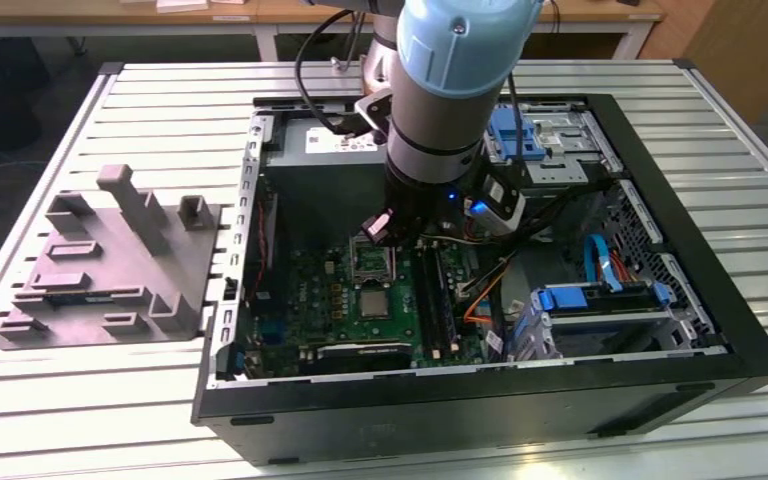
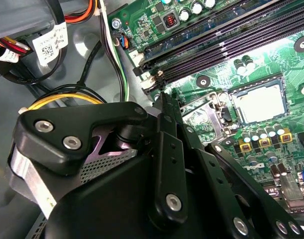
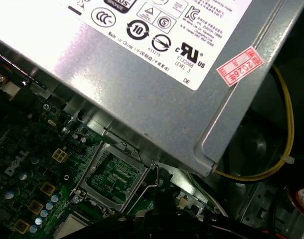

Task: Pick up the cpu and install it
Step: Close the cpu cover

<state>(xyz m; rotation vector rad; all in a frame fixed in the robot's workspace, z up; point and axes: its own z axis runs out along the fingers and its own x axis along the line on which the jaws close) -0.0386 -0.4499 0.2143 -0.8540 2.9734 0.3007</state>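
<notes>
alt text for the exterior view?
A robot arm reaches down into an open computer case on a slatted table, its gripper above the green motherboard. A grey moulded fixture sits at the view's left.

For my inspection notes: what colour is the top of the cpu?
Silvery-grey with a darker rim, clearest in the second wrist view: the cpu.

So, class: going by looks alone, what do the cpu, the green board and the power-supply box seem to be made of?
The cpu: a pale, matte silvery top, probably metal, catching the light evenly.
The green board: glossy green laminate, likely circuit-board resin, with fine printed traces and soldered parts.
The power-supply box: brushed grey sheet metal, apparently steel, with folded edges and a soft sheen, carrying paper-like stickers.
</notes>
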